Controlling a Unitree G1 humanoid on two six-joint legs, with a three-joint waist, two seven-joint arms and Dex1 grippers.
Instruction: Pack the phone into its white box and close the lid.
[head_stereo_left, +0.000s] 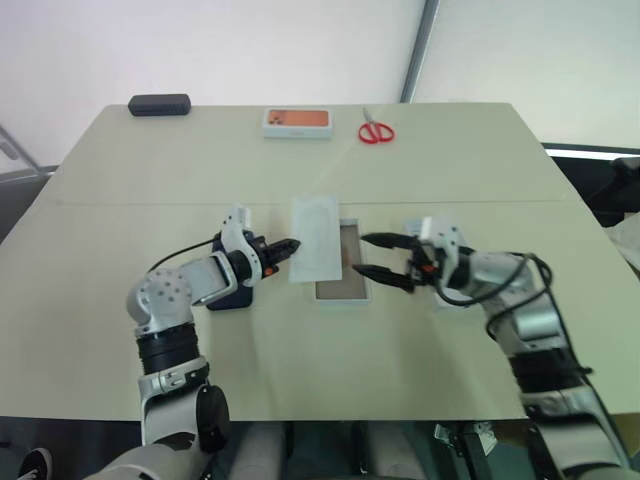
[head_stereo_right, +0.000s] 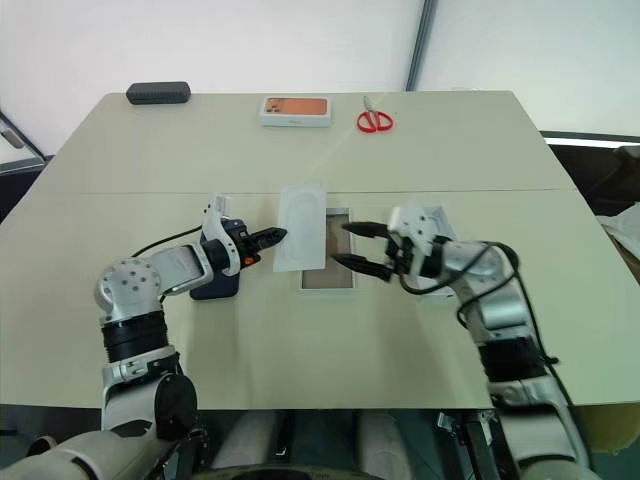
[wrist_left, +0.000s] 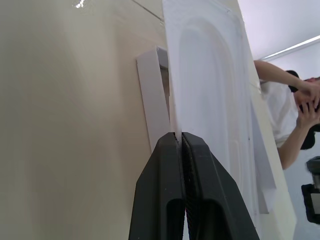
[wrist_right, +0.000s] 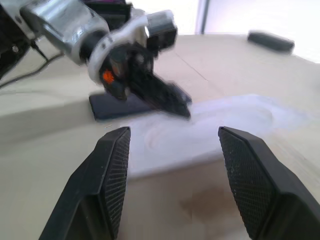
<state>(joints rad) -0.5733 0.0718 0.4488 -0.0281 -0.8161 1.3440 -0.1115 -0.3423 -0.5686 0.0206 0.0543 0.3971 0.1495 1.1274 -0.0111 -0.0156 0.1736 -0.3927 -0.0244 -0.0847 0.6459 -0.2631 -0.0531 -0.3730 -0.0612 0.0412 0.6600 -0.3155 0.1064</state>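
My left gripper (head_stereo_left: 293, 246) is shut on the edge of a thin flat white insert (head_stereo_left: 316, 238), holding it tilted over the left side of the white box (head_stereo_left: 346, 278). The box lies open on the table and its tan floor shows. The phone (head_stereo_left: 228, 296), dark and flat, lies on the table under my left wrist. My right gripper (head_stereo_left: 362, 255) stands open just right of the box, its fingers pointing at the insert with nothing between them. A white piece (head_stereo_left: 446, 301), likely the lid, peeks out beneath my right forearm.
Along the table's far edge lie a black oblong case (head_stereo_left: 158, 104), a white box with an orange top (head_stereo_left: 297, 121) and red scissors (head_stereo_left: 376, 131). A person (wrist_left: 292, 117) stands beyond the table in the left wrist view.
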